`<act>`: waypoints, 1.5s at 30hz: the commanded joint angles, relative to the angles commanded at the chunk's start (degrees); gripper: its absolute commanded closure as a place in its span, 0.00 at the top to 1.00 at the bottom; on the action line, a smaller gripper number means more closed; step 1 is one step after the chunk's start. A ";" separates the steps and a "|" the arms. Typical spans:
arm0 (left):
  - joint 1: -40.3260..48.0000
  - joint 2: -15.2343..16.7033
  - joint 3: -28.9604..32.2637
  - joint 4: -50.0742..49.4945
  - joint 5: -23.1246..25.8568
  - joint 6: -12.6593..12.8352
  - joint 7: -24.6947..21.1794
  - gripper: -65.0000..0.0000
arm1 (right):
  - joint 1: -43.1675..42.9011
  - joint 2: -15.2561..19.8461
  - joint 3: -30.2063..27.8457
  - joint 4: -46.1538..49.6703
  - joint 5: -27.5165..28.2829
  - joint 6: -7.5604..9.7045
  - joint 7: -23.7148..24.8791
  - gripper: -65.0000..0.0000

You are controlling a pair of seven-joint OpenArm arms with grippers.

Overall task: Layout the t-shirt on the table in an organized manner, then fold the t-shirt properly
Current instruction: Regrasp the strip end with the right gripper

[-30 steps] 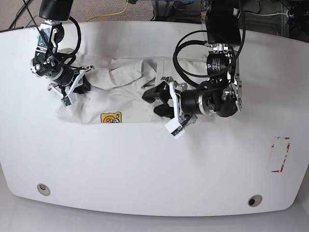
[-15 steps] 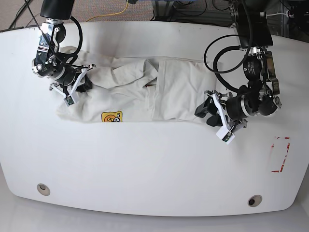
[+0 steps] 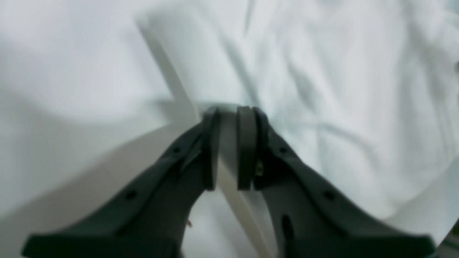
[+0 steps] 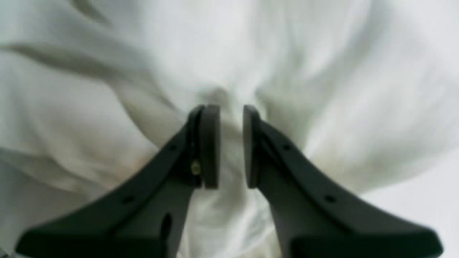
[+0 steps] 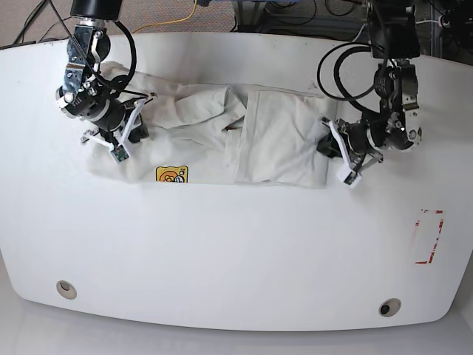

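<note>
T-shirt [image 5: 214,137] fabric is lying rumpled across the far half of the table [image 5: 236,251], stretching sideways between the two arms. Most of its print is folded out of sight — only one small orange-and-yellow patch [image 5: 171,174] is peeking out at the near hem, and no lettering is showing. Both wrist views are blurring into pale cloth, so seams and sleeves are hard to tell apart. The left gripper [image 3: 227,150] is pinching the t-shirt's edge at one end, its fingers nearly together with a thin fold running between them. The right gripper [image 4: 231,143] is gripping a bunched ridge of fabric at the other end, narrowly parted around it. On the table, two grey grommet holes [image 5: 66,288] are sitting near the front edge, and one red-outlined tape mark [image 5: 427,235] — partly faded — is lying off to the side.
</note>
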 joint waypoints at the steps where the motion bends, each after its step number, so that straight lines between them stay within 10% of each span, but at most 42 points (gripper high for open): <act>1: 0.09 -0.35 0.35 -0.53 0.00 0.00 0.00 0.10 | 0.62 -0.53 0.09 1.58 -0.35 0.00 -1.14 0.18; 7: 0.09 -0.88 0.26 -2.90 0.26 0.00 0.00 0.10 | 4.31 -2.90 6.68 7.74 0.09 0.00 -10.37 0.27; 15: 0.09 -2.02 0.26 -2.90 0.09 0.00 0.18 0.10 | 11.25 -3.87 24.09 7.21 0.35 0.00 -22.77 1.00; 30: 0.79 -1.85 0.44 -2.90 0.09 0.00 0.18 0.10 | 11.16 2.99 37.10 -20.22 28.31 0.00 -28.79 1.00; 45: 0.79 -1.85 0.44 -2.90 0.09 0.00 0.26 0.10 | 9.05 -0.62 33.32 -26.46 32.26 0.00 -28.79 1.00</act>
